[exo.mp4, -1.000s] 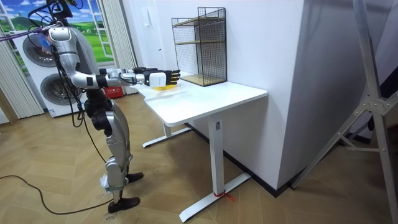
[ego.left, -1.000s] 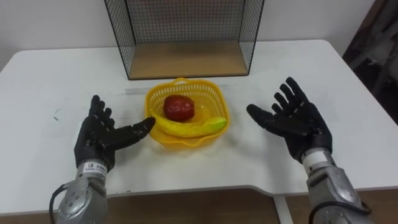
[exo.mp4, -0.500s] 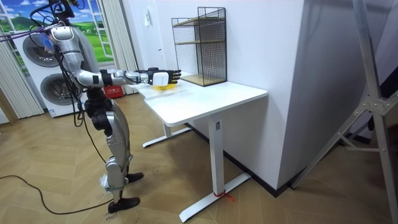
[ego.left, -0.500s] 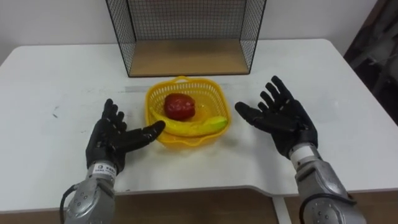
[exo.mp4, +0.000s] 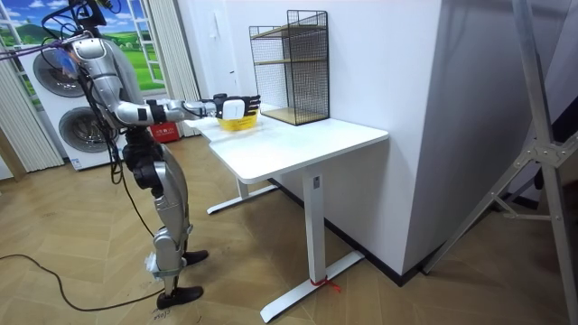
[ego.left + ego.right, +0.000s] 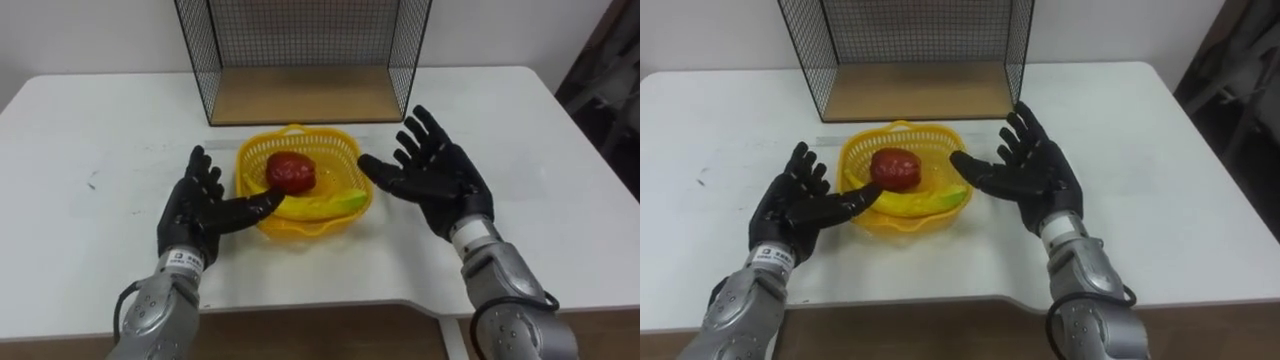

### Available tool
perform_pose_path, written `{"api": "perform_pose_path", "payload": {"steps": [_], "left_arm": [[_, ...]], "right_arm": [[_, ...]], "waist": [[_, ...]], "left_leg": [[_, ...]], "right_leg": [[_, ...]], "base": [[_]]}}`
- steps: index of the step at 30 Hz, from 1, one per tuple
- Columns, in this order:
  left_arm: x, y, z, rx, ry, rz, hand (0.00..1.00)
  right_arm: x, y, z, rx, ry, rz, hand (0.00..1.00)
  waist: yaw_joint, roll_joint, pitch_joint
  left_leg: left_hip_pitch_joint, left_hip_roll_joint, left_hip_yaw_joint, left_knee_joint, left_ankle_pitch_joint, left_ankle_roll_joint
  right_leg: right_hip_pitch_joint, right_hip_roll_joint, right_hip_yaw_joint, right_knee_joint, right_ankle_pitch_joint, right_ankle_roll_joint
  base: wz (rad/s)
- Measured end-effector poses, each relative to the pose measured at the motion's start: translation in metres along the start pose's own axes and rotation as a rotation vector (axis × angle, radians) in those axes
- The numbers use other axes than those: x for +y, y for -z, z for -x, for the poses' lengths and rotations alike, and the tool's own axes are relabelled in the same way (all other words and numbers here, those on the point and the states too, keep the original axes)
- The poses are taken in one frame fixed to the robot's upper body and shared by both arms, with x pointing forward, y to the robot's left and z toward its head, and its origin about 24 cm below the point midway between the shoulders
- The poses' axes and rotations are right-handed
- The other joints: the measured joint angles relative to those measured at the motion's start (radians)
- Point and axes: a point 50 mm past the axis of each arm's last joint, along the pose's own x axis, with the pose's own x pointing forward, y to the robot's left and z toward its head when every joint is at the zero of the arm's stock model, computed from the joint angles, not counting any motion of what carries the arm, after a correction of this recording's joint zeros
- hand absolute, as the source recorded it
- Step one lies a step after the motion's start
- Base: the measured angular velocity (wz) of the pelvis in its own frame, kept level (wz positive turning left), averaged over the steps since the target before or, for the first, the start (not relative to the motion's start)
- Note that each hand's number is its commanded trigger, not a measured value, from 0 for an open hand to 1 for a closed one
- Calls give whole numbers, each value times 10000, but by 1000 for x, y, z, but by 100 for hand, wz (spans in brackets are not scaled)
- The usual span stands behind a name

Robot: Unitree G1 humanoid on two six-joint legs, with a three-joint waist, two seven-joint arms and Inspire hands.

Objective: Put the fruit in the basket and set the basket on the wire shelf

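Observation:
A yellow plastic basket (image 6: pixel 340 152) (image 6: pixel 856 150) stands on the white table in front of the black wire shelf (image 6: pixel 305 95) (image 6: pixel 910 90). It holds a red apple (image 6: pixel 290 171) (image 6: pixel 895 167) and a banana (image 6: pixel 318 205) (image 6: pixel 922 201). My left hand (image 6: pixel 200 212) (image 6: pixel 795 212) is open at the basket's left, its thumb touching the rim. My right hand (image 6: pixel 432 178) (image 6: pixel 1032 172) is open at the basket's right side, palm facing it, thumb near the rim. In the room view I stand at the table's end with both arms stretched to the basket (image 5: pixel 237 122).
The shelf has a wooden floor board and an open front facing me. The table's (image 6: pixel 90 150) front edge runs under my forearms. In the room view, washing machines (image 5: pixel 63 126) stand behind me, and a white wall rises right of the table.
Both hands have moved inward and forward to the basket's sides; the left thumb now reaches the rim. The basket and fruit have not moved.

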Motion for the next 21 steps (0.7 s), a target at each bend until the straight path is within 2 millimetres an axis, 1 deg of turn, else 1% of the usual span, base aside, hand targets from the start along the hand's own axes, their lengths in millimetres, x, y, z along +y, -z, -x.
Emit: {"api": "perform_pose_path", "payload": {"steps": [3, 7, 11, 14, 15, 21], "left_arm": [[0, 2, 0, 78, 50, 5, 0], [0, 2, 0, 137, 68, 3, 0], [-1, 2, 0, 155, 130, -2, 0], [0, 3, 0, 176, 126, -9, 0], [-1, 3, 0, 211, 134, -16, 0], [-2, 5, 0, 295, 196, -32, 0]], "right_arm": [[1, 1, 0, 0, -83, 0, 0], [4, 2, 0, 72, -289, 7, 0], [10, 13, -3, 531, -568, 61, 0], [10, 24, -4, 1048, -678, 106, 0], [10, 29, -3, 1223, -662, 184, 0], [14, 34, -3, 1463, -819, 446, 0]], "waist": [[2, 28, 19], [20, 34, 23], [13, 30, 29], [15, 6, 51], [17, 4, 70], [16, 0, 83]], "left_leg": [[-29, -2, -10, -27, -1, 1], [-39, -1, -16, -37, -1, 1], [-35, -6, -20, -32, -1, 1], [-3, -6, -5, -50, 0, 1], [-11, -7, -3, -50, 0, 1], [-36, -7, -3, -92, 0, 1]], "right_leg": [[-13, 0, -5, 1, 0, 0], [-25, 1, -9, -1, 0, 0], [-23, -3, -18, -3, 0, 0], [2, -4, 1, -3, 0, 0], [-4, -5, 2, -3, 0, 0], [-25, -4, -2, -4, 0, 0]], "base": [[0], [0], [0], [0], [0], [0]]}}
